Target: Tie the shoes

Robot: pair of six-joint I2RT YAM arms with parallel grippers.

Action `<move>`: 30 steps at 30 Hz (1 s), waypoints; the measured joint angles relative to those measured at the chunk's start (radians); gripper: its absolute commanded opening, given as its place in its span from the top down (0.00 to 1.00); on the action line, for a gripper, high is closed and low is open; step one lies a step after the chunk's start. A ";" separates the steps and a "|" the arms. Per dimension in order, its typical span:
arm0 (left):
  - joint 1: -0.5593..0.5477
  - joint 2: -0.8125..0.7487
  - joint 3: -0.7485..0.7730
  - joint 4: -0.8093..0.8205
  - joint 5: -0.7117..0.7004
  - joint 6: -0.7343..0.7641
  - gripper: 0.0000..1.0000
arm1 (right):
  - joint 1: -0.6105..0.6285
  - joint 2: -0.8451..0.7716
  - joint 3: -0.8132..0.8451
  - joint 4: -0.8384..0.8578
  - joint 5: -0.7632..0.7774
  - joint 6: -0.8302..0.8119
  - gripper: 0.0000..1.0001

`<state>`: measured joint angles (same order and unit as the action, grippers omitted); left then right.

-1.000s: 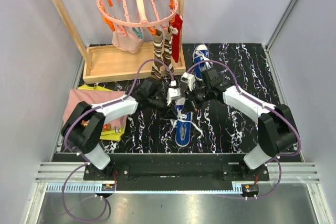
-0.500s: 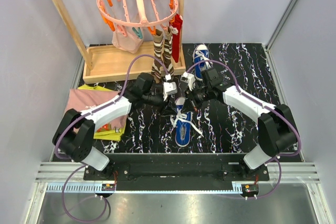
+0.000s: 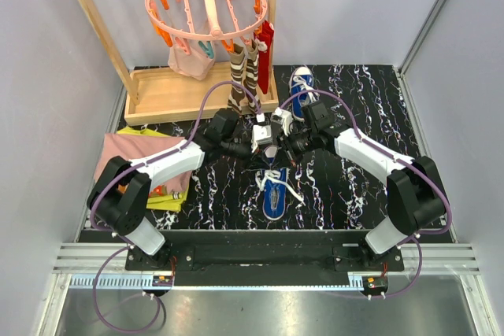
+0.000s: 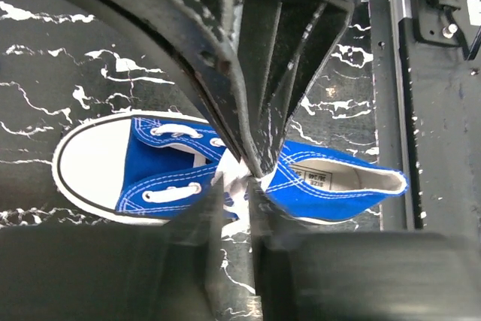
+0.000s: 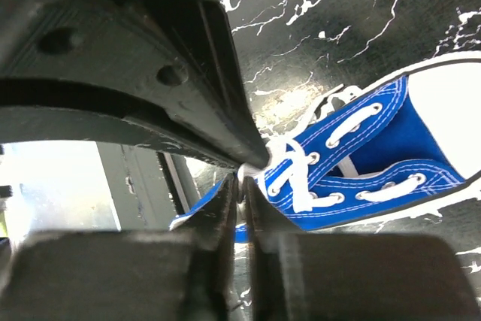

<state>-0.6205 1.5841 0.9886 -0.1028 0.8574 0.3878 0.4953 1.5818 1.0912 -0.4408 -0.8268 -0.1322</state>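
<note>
The near shoe [image 3: 275,188] lies at the middle of the table [image 3: 354,194], laces [image 5: 297,182] untied. The left gripper's [image 4: 244,180] jaws pinch a lace; the right gripper's [image 5: 242,174] hold one too. Best to draw both strands apart evenly, shoe kept flat.

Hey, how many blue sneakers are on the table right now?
2. The near sneaker lies mid-table, toe pointing away from the arm bases. The far sneaker sits at the back, just right of the wooden rack base. No third shows, though the arms hide some of the table.
</note>
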 measured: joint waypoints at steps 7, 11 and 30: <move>0.006 -0.011 -0.048 0.046 0.004 -0.056 1.00 | -0.003 -0.003 -0.003 0.001 0.002 0.001 0.57; 0.020 -0.028 -0.117 0.114 0.011 -0.158 1.00 | -0.027 -0.005 -0.007 0.001 0.012 -0.014 0.57; 0.088 -0.029 -0.180 0.357 0.018 -0.467 1.00 | -0.042 0.100 -0.002 0.002 0.077 -0.136 0.55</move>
<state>-0.5323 1.5551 0.8085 0.2546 0.8757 -0.0795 0.4530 1.6821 1.0893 -0.4389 -0.7494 -0.2680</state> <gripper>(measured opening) 0.005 0.440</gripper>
